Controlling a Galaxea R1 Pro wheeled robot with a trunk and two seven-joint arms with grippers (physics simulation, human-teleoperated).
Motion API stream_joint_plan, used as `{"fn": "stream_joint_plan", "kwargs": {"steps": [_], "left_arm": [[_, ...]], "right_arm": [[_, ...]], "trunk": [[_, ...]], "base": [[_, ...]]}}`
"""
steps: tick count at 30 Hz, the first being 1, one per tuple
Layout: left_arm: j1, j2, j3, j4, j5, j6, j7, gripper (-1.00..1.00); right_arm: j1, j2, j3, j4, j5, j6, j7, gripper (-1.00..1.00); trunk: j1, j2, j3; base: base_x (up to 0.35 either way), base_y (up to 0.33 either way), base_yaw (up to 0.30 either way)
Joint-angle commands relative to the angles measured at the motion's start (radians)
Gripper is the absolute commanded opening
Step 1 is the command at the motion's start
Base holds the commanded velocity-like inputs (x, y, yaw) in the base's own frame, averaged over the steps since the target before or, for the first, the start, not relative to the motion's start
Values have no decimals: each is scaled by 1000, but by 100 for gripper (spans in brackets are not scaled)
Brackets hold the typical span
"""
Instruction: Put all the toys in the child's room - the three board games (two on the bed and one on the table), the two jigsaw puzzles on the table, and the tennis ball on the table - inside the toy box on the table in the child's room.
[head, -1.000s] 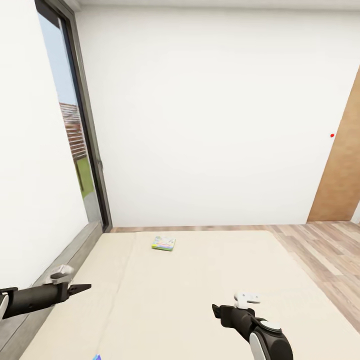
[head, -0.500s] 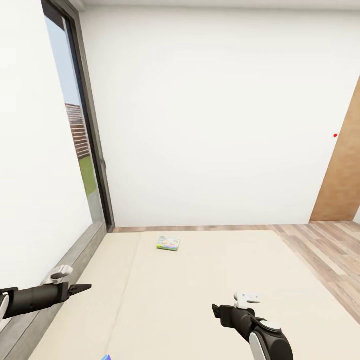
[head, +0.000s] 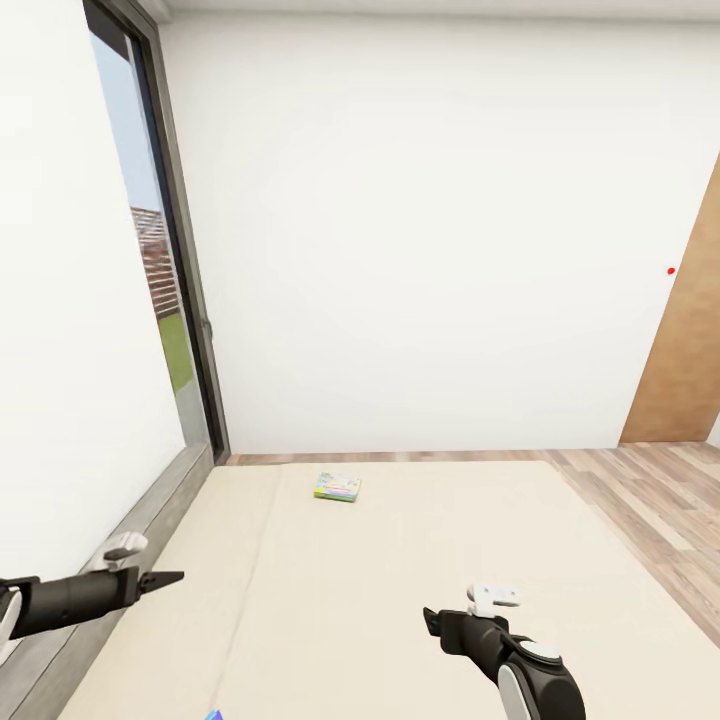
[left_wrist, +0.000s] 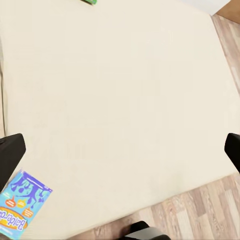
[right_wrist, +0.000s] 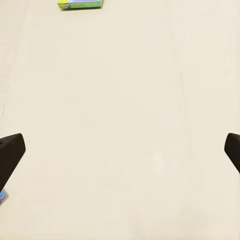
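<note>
Flat blue cartoon-printed board game box (left_wrist: 21, 204) on the beige mattress (head: 400, 560) reads "Balde…", long axis diagonal. Green-edged game box (head: 337, 487) lies at 12 o'clock. Left gripper (left_wrist: 120, 150) and right gripper (right_wrist: 120, 150) both spread wide, empty.

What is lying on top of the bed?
On the beige bed lie two board games: one with a green edge near the far end, one blue at the near edge. What lies beneath the games is covered.

Beige bed (head: 420, 580), plain mattress. Green-edged board game (head: 337, 487), flat, near far end. Blue board game (left_wrist: 21, 204) with cartoon cover, flat, at near edge. Well apart.
</note>
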Motion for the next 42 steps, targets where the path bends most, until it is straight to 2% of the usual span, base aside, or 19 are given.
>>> {"fn": "stream_joint_plan", "kwargs": {"steps": [1, 9, 13, 18, 19, 22, 24, 31, 38, 39, 42], "left_arm": [[-1, 0, 0, 3, -1, 7, -3, 100], [-6, -3, -1, 61, -2, -10, 26, 100], [-12, -10, -2, 108, -4, -19, 66, 100], [-16, -32, -15, 164, -6, -43, 181, 100], [-16, -32, -15, 164, -6, -43, 181, 100], [-17, -50, -23, 177, -7, -52, 248, 100], [-18, -69, -29, 187, -7, -65, 314, 100], [-18, -95, -34, 196, -3, -117, 421, 100], [-18, -110, -38, 206, -4, -136, 449, 100], [-18, -112, -39, 210, -4, -138, 451, 100], [-18, -113, -42, 214, -5, -139, 454, 100]], "right_arm": [[0, 0, -1, -1, -7, 4, -3, 100], [0, 1, 0, -3, -7, 4, -3, 100], [0, 1, 0, -6, -7, 4, -2, 100], [0, 1, 0, -9, -7, 6, 0, 100], [0, 1, 0, -9, -7, 6, 0, 100], [0, 1, 0, -11, -10, 8, 1, 100], [0, 1, 0, -18, -21, 10, 1, 100], [0, 1, 3, -33, -79, 18, 3, 100], [-1, -3, 5, -36, -162, 34, 26, 100], [-2, -6, 5, -36, -188, 44, 47, 100], [-3, -12, 1, -37, -228, 58, 94, 100]], "trunk": [[0, -1, 0], [0, -1, 0], [0, -1, 0], [0, -1, -1], [0, -1, -1], [0, -1, -1], [0, -1, -3], [0, -1, -12], [0, -1, -23], [0, -1, -24], [0, -1, -29]], "base": [[0, 0, 0], [0, 0, 0], [0, 0, 0], [0, 0, 0], [0, 0, 0], [0, 0, 0], [0, 0, 0], [0, 0, 0], [0, 0, 0], [0, 0, 0], [0, 0, 0]]}}
